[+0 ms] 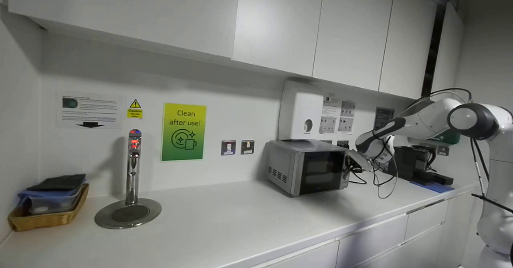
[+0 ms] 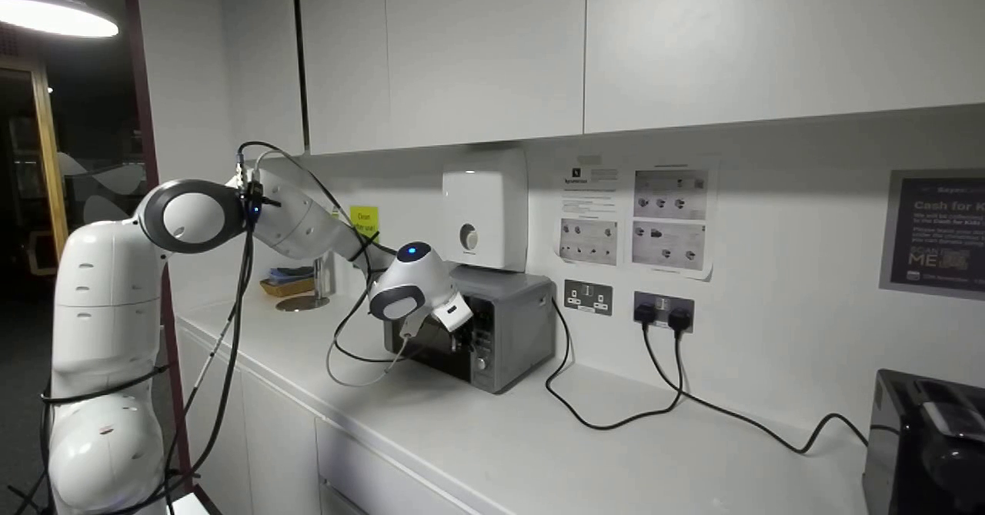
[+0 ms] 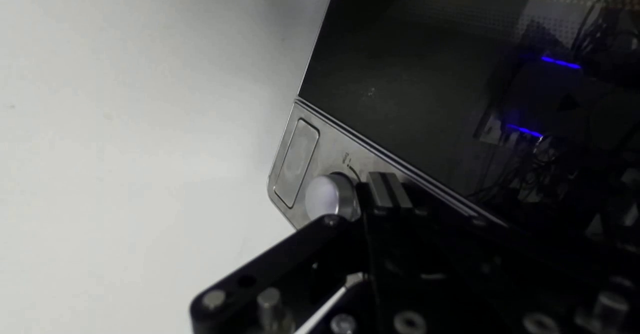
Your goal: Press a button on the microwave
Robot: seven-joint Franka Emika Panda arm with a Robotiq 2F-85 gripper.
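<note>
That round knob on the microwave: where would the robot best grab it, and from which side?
Probably on opposite sides of the round knob, coming from in front of the microwave: it sticks out from the control panel, leaving a side wall to pinch. The gripper looks shut, so it would need to open first.

On the white tabletop (image 1: 240, 216) stands a basket (image 1: 42, 221); just beside it, a shiny tap (image 1: 133, 172) on a round base (image 1: 147, 212); farther along, a grey microwave (image 1: 308, 168); then a black machine (image 1: 404, 164) with a blue mat (image 1: 439, 187) at its front; between microwave and machine lie black cords (image 2: 608, 427).
</note>
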